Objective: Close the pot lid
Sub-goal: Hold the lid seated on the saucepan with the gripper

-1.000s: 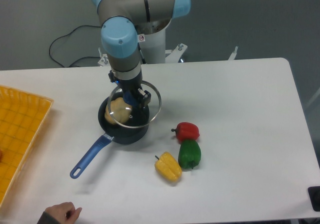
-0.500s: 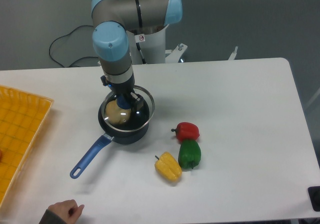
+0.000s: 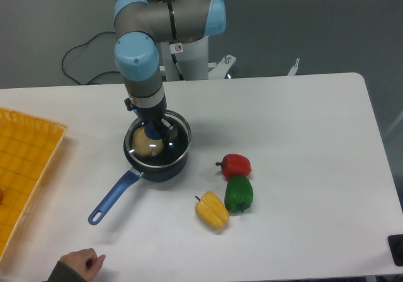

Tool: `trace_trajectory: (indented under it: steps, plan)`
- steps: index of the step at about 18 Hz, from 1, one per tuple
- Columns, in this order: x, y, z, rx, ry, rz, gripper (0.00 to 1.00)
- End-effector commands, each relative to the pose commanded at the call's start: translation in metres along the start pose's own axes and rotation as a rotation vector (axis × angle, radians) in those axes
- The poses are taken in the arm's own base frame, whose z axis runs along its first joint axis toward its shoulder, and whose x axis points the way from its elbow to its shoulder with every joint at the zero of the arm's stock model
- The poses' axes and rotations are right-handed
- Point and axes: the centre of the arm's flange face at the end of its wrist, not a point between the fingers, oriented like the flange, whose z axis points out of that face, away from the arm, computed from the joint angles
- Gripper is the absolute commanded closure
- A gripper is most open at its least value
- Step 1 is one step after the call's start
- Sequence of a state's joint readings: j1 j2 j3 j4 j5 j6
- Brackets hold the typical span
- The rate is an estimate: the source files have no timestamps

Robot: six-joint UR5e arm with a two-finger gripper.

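Note:
The dark navy pot [image 3: 165, 169] stands left of the table's middle, its long blue handle [image 3: 113, 197] pointing toward the front left. The clear glass lid [image 3: 179, 138] lies level over the pot's mouth, its rim about lined up with the pot's rim. My gripper [image 3: 155, 133] reaches straight down onto the lid's centre and is shut on the blue knob. A yellowish round thing [image 3: 145, 145] shows through the glass inside the pot.
A red pepper [image 3: 236, 165], a green pepper [image 3: 238, 193] and a yellow pepper [image 3: 212, 210] lie close together right of the pot. A yellow tray [image 3: 22, 169] sits at the left edge. A person's hand [image 3: 77, 266] rests at the front left edge.
The lid, held by its knob, has moved left and down from a tilted spot just above the pot to sit level over the pot's mouth.

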State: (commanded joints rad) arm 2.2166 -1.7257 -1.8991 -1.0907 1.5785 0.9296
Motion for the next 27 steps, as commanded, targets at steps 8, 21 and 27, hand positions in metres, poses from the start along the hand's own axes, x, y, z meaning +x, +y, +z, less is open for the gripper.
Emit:
trace_trajectory:
  steps: [8, 21, 27]
  plan:
    - [0.004, -0.004, -0.001, 0.001, -0.001, -0.008, 0.45]
    - [0.004, -0.009, 0.009, -0.008, 0.005, -0.001, 0.45]
    - [0.005, -0.009, 0.010, -0.009, 0.006, -0.004, 0.40]
